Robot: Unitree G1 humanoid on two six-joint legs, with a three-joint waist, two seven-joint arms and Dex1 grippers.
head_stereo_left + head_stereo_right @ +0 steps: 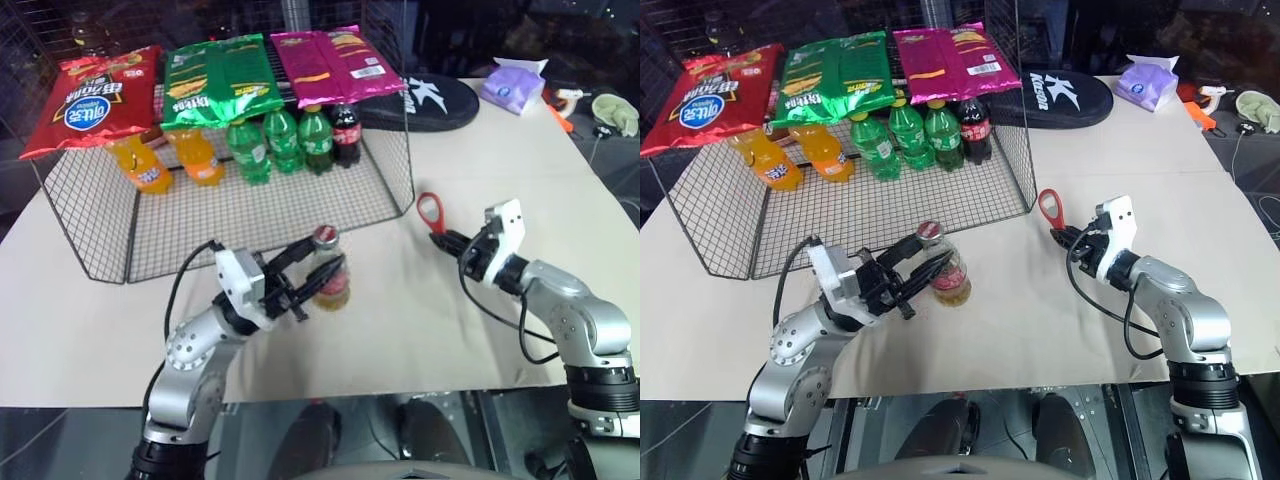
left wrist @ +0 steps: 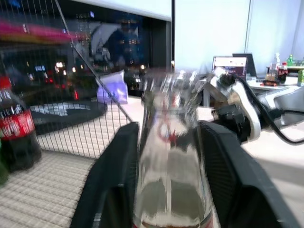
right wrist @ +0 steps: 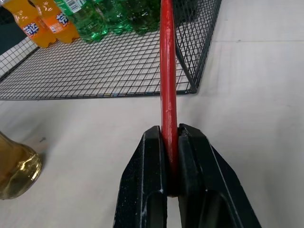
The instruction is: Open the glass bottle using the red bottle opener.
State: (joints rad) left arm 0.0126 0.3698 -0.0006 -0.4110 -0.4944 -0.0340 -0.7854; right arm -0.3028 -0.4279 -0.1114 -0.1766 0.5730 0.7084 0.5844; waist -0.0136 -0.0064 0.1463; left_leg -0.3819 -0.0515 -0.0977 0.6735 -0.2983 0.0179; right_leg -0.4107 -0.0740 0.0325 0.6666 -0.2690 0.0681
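The glass bottle (image 1: 331,275) is standing upright on the cream tablecloth (image 1: 400,330), just in front of the wire basket (image 1: 250,200). It is small and clear, with amber liquid low in its rounded body, a red-and-white label and a metal crown cap on its narrow neck. The left gripper (image 1: 318,275) is grasping it: the two black, finely ribbed fingers (image 2: 114,180) are pressing the smooth glass from either side, as the left wrist view is showing.

To the right of the bottle, well apart from it, the right gripper (image 1: 447,239) is clenching the red opener (image 1: 431,212). The thin, flat handle is sitting edge-on between the closed black pads (image 3: 190,166), and the oval ring head is pointing toward the basket's right front corner.

The basket is made of thin black mesh with a flat grid floor. Inside it, along the back, rounded orange soda bottles (image 1: 170,160), ribbed green ones (image 1: 283,140) and a dark cola bottle (image 1: 346,133) are standing. Glossy snack bags (image 1: 225,75) in red, green and pink are lying across its top edge. Behind the basket on the right, a black oval paddle case (image 1: 430,100) is lying flat.
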